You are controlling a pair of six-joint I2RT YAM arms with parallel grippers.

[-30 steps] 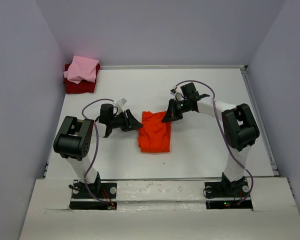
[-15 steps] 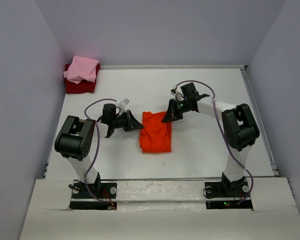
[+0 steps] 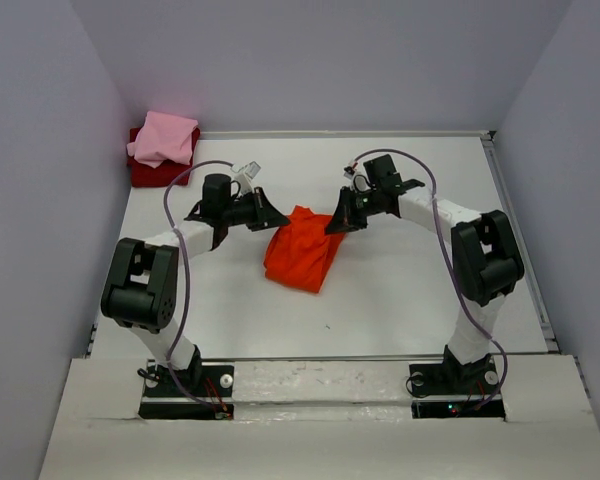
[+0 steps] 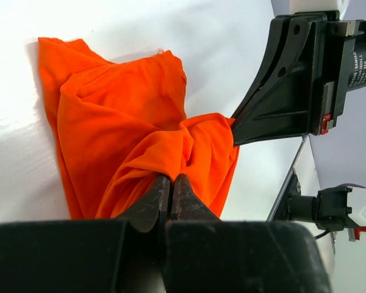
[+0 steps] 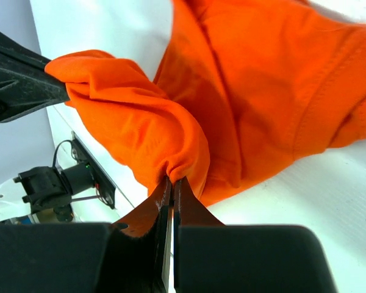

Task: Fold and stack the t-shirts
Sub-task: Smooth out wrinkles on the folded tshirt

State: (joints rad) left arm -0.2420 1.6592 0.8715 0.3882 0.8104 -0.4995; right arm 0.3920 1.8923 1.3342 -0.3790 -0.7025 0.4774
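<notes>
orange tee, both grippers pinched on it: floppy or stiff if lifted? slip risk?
Likely floppy: the orange t-shirt bunches into soft folds where the left gripper and right gripper pinch it, so the rest should sag. Probably light: thin cloth. Slip seems possible: each pinch holds only a small gather.

The left arm (image 3: 140, 290) and right arm (image 3: 485, 262) have white-wrapped links, black joint housings, looping purple cables (image 3: 168, 200) and 2 black base plates (image 3: 185, 390).
</notes>
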